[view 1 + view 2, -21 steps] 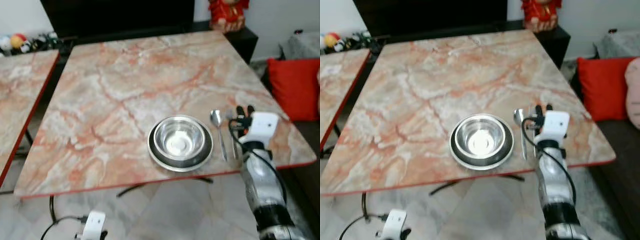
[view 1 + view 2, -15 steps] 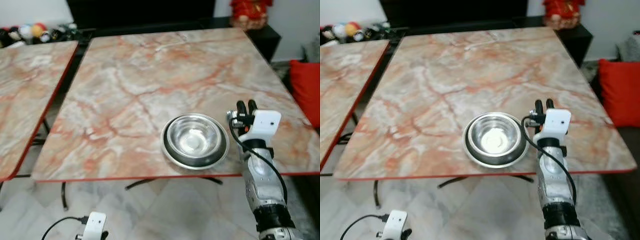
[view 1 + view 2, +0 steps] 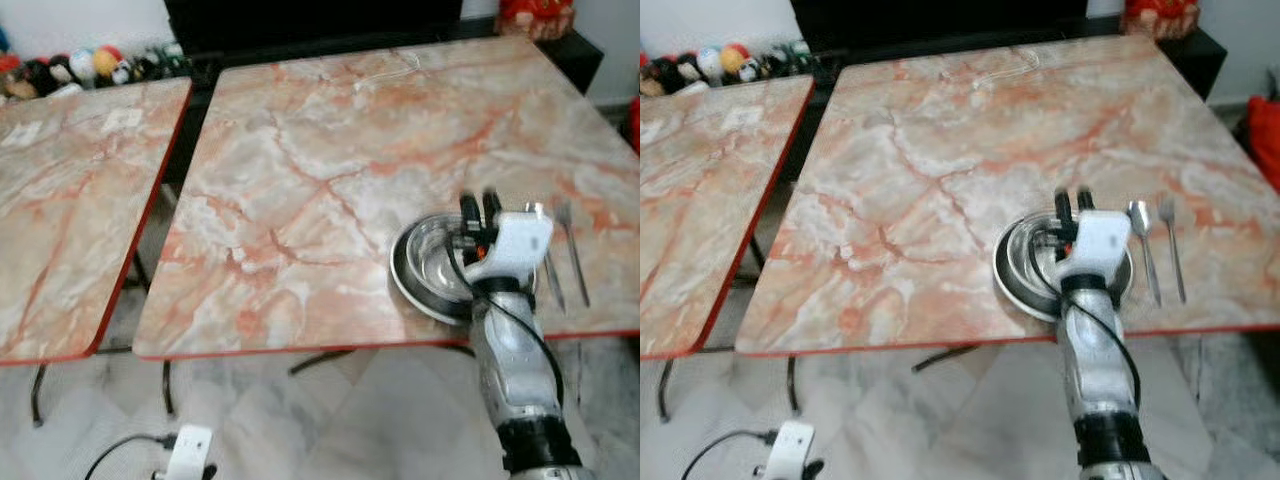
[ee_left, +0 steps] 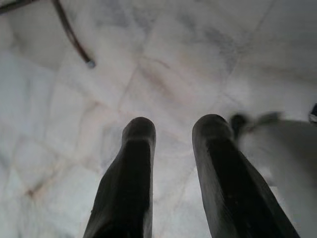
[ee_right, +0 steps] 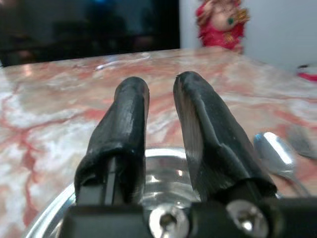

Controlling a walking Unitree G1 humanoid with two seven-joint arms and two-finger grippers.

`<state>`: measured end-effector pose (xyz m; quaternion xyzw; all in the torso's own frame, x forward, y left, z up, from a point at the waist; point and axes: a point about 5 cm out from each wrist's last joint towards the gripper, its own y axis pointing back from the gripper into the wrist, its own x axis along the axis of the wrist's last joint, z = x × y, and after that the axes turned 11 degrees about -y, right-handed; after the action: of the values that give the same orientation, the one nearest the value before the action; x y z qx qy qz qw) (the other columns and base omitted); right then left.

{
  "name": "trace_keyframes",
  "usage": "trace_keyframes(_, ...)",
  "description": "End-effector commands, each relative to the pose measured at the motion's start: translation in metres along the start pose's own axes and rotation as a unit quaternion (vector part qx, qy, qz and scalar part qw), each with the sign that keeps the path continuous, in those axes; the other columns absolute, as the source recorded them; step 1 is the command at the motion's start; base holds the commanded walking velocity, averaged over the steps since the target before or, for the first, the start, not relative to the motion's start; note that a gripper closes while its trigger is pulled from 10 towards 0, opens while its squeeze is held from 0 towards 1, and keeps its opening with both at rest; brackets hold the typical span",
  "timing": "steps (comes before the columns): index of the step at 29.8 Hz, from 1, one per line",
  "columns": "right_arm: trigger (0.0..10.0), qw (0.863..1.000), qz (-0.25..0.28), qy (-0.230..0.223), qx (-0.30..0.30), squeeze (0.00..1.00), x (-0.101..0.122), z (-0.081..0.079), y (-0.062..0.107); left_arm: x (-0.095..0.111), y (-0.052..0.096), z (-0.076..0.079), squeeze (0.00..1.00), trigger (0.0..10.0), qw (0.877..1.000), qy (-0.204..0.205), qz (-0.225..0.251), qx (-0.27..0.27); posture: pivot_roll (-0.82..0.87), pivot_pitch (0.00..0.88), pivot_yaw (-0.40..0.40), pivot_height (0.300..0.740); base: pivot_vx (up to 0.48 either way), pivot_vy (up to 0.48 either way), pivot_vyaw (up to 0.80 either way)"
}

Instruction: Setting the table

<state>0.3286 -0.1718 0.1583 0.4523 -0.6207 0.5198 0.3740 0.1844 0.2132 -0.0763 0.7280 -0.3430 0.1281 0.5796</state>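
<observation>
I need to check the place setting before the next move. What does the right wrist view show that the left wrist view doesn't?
Right wrist view: the right gripper, fingers slightly apart and empty, just above the metal bowl on the marble table, a spoon beside it and a red figurine behind. Left wrist view: the left gripper, open, over pale floor tiles and a table leg. Both share two black fingers holding nothing.

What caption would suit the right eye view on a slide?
Right gripper hovers over a steel bowl on a marble table, spoon and fork lying alongside.

Parted jaws — pale tiled floor (image 4: 188, 59)
</observation>
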Motion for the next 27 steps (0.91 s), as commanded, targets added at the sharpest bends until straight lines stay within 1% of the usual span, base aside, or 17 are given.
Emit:
trace_keyframes(1,10.0,1.0,0.003,0.001,0.023,0.0,0.002,-0.013,-0.002,-0.01,0.002,-0.005,0.0,10.0,1.0,-0.001,-0.018,0.005,-0.12,0.058,0.078,0.74,0.0,0.48,0.0)
trace_keyframes(2,10.0,0.999,0.003,0.007,0.033,0.0,0.003,-0.017,-0.002,-0.01,0.002,-0.004,0.0,10.0,1.0,-0.001,-0.018,0.005,-0.12,0.053,0.076,0.74,0.0,0.48,0.0)
trace_keyframes(4,10.0,0.999,0.004,0.01,0.038,0.0,0.003,-0.019,-0.001,-0.01,0.002,-0.004,0.0,10.0,1.0,-0.001,-0.018,0.005,-0.11,0.048,0.074,0.74,0.0,0.48,0.22)
trace_keyframes(8,10.0,0.999,0.004,0.01,0.047,0.0,0.002,-0.023,0.0,-0.01,0.003,-0.003,0.0,10.0,1.0,0.0,-0.018,0.004,-0.11,0.035,0.069,0.74,0.0,0.48,0.8)
trace_keyframes(14,10.0,0.999,0.003,0.004,0.048,0.0,0.003,-0.023,-0.003,-0.009,0.002,-0.002,0.0,10.0,1.0,0.003,-0.017,0.005,-0.11,0.033,0.059,0.74,0.0,0.48,0.0)
trace_keyframes(21,10.0,0.998,0.004,0.014,0.055,0.0,0.005,-0.023,-0.003,-0.008,0.002,-0.001,0.0,10.0,1.0,0.008,-0.016,0.007,-0.11,0.033,0.054,0.74,0.0,0.48,0.0)
trace_keyframes(24,10.0,0.998,0.003,0.016,0.057,0.0,0.004,-0.023,-0.002,-0.008,0.002,0.0,0.0,10.0,1.0,0.011,-0.016,0.007,-0.11,0.034,0.052,0.74,0.0,0.48,0.8)
trace_keyframes(27,10.0,0.998,0.001,0.007,0.057,0.0,0.004,-0.026,-0.002,-0.008,0.002,0.0,0.0,10.0,1.0,0.011,-0.016,0.007,-0.11,0.034,0.052,0.74,0.0,0.48,0.0)
